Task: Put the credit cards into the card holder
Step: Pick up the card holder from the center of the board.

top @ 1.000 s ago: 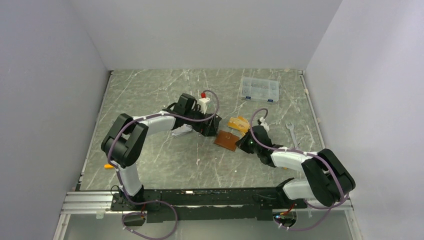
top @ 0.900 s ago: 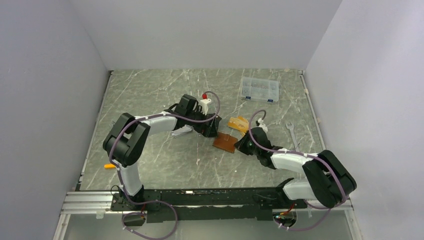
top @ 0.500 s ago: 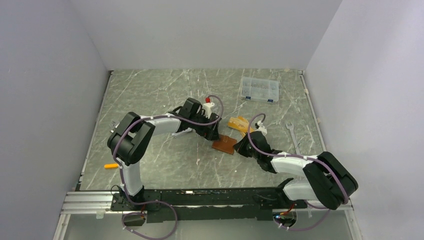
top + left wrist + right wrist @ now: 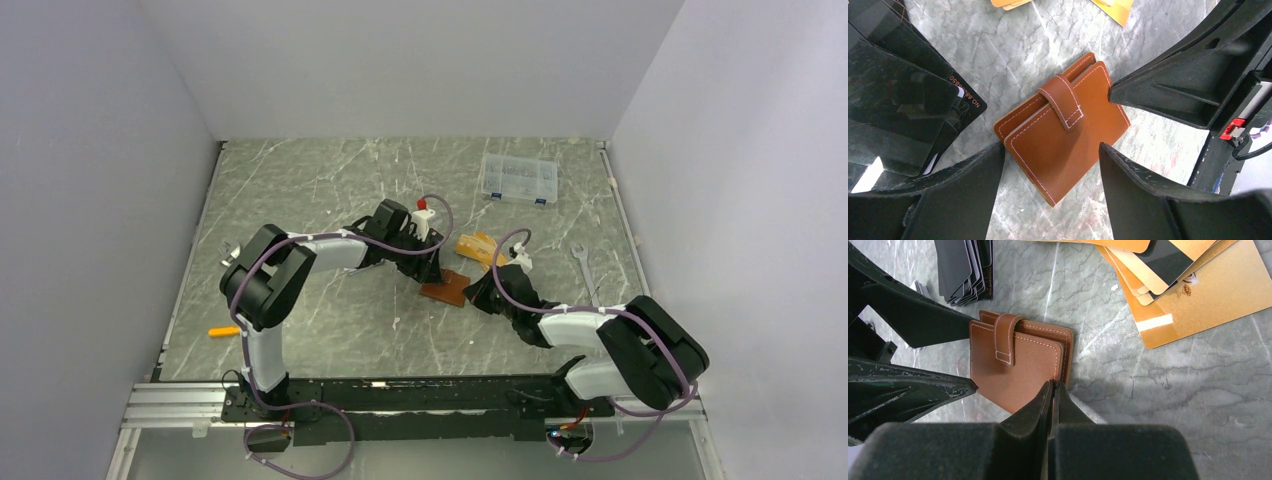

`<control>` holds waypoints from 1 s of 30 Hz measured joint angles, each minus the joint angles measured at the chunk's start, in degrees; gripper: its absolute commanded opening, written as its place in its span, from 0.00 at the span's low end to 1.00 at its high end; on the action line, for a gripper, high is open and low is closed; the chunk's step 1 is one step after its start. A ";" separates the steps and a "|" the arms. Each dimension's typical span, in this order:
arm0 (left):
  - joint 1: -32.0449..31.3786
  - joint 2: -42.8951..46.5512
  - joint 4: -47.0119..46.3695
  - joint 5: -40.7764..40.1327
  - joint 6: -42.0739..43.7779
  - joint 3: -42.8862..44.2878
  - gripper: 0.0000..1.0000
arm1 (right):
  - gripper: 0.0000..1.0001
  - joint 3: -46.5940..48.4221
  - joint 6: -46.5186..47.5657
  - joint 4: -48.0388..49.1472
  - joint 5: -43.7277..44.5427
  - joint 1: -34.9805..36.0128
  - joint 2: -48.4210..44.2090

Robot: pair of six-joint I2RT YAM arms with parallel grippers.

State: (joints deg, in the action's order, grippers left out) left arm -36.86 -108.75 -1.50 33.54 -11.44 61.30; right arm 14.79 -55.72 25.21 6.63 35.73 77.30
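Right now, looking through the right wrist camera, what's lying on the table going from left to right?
black cards → card holder → orange-gold cards

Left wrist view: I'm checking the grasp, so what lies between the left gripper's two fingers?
The closed tan leather card holder lies flat between the two fingers of the open left gripper. This shows in the left wrist view.
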 measured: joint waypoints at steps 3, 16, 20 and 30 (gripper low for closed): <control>0.02 -0.07 0.00 -0.46 -0.02 0.00 0.60 | 0.00 -0.31 -0.48 0.61 0.31 0.11 0.02; 1.64 -0.28 -1.97 -0.33 -0.33 -1.88 0.05 | 0.00 -0.50 -0.66 1.51 0.13 0.22 -0.04; 3.26 -0.28 -1.77 3.41 -0.26 -1.68 0.00 | 0.00 -0.48 0.09 1.62 0.11 0.33 -0.55; 4.72 -0.11 -1.79 15.23 -1.57 -2.47 0.00 | 0.00 -0.09 3.30 -8.22 -0.74 0.87 -7.37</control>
State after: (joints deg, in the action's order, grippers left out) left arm -32.14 -108.86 -3.29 48.77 -13.02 58.83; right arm 14.70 -52.42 16.99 5.89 36.60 69.93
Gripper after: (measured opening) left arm 0.012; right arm 0.010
